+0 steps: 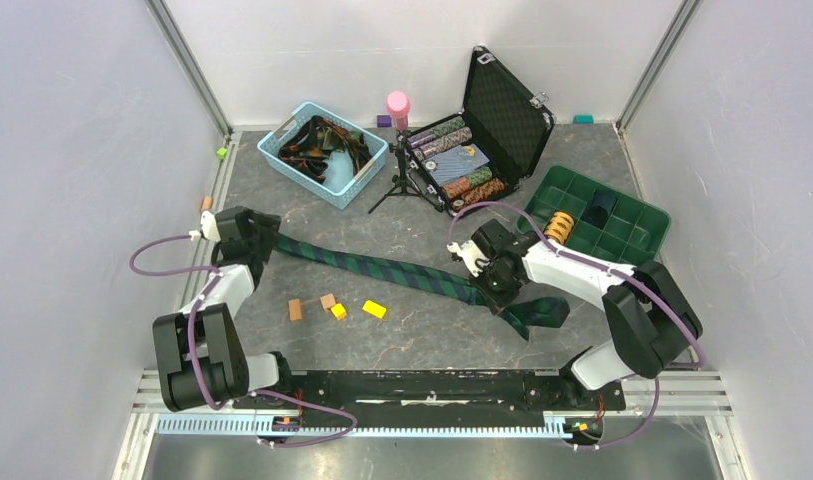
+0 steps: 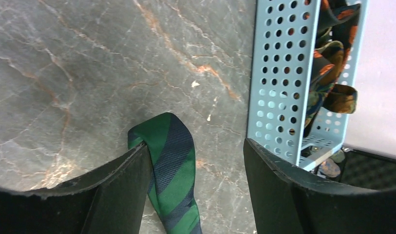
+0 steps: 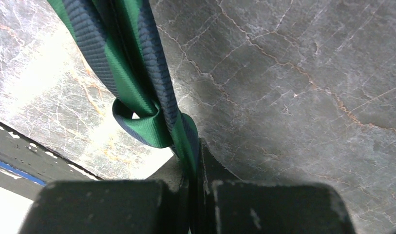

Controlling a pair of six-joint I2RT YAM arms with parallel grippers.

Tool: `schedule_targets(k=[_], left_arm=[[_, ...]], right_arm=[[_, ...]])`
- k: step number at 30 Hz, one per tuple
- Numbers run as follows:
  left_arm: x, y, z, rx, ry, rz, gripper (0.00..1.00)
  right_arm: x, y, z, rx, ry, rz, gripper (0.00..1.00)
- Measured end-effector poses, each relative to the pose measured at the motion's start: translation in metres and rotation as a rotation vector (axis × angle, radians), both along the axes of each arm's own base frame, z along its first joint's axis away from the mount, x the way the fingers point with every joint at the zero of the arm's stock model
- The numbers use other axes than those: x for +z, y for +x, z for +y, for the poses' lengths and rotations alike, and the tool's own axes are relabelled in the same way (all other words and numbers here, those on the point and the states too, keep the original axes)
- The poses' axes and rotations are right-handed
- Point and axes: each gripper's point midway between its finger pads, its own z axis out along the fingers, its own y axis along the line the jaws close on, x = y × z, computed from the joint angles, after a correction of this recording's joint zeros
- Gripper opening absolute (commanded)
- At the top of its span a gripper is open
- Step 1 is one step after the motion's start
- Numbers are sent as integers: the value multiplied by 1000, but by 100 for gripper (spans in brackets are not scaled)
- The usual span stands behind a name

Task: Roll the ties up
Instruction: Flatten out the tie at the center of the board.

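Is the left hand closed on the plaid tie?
No, the left hand is open, its fingers apart, and the tie lies between them.

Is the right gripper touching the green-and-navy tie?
Touching. The right wrist view shows the right gripper shut on the green-and-navy tie, fabric pinched between its fingers.

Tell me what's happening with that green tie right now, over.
Left gripper open, straddling tie end. Right gripper shut on tie. Small blocks nearby, clear of it.

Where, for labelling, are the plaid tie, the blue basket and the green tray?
plaid tie (image 1: 382,266): top view, middle of its length.
blue basket (image 1: 300,176): top view, near-left wall.
green tray (image 1: 634,222): top view, bare compartment.
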Motion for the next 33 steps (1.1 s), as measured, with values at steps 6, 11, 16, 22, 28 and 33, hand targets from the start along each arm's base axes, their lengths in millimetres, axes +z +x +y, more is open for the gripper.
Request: schedule_targets(k=[6,11,16,22,28,33], left_arm=[[-11,-7,1,-3,17,46,76],[-21,-8,1,-12,18,72,80],[-23,-11,1,-12,24,88,78],[-20,-28,10,20,78,148,66],[5,-28,12,16,116,66,34],[11,-23,1,-31,110,-51,7]], right_arm=[[0,0,-1,0,-1,-8,2],[0,-1,-3,0,-3,-8,3],[0,-1,-3,0,-3,-11,3],[0,-1,-3,0,-3,-12,4],[0,-1,-3,6,-1,-11,5],[1,-6,4,16,35,13,7]])
